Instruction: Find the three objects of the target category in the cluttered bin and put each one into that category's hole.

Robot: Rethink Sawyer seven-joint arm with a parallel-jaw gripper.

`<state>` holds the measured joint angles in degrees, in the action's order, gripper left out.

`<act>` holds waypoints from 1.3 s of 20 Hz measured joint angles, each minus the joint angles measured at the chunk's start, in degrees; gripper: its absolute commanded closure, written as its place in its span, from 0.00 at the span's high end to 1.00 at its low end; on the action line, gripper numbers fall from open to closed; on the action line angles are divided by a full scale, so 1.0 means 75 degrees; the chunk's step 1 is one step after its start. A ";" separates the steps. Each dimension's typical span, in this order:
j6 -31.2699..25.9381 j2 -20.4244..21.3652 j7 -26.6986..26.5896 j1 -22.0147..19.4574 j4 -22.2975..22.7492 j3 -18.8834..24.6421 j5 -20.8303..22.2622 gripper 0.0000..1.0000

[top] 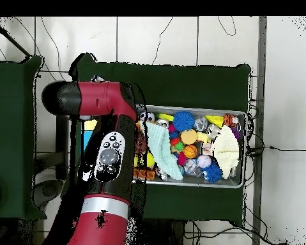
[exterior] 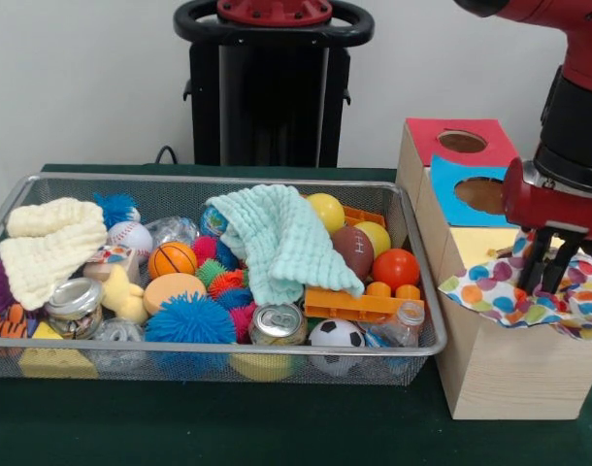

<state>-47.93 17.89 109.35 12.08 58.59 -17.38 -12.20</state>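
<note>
Polka-dot fabric (exterior: 529, 296) drapes over the yellow-topped box (exterior: 514, 374) at lower right; we see our hand (exterior: 548, 264) pinching it. Mint cloth (exterior: 281, 238) lies in the wire bin (exterior: 209, 354).

Yellow hole (exterior: 485, 245) seemingly beneath polka-dot fabric (exterior: 514, 291)

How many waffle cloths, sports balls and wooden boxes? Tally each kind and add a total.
Waffle cloths: 2, cream, mint
Sports balls: 4, baseball, basketball, football, soccer ball
Wooden boxes: 3, red-topped, blue-topped, yellow-topped
Total: 9
</note>
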 measured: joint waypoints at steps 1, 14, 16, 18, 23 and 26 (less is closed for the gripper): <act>-0.0044 -0.0001 0.0000 0.0000 -0.0003 0.0001 0.0000 0.00; -0.1616 0.0001 0.0000 0.0000 0.0004 0.0004 -0.0083 0.00; -0.1664 -0.0001 0.0000 -0.0001 0.0034 0.0026 -0.0097 0.00; -0.1664 -0.0006 0.0000 -0.0001 0.0046 0.0032 -0.0102 0.00; -0.1664 -0.0064 0.0000 -0.0001 0.0044 0.0032 -0.0104 0.00; -0.1657 -0.0116 0.0000 -0.0001 0.0042 0.0033 -0.0107 0.00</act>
<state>-60.36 17.01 109.35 12.08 58.90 -17.13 -13.00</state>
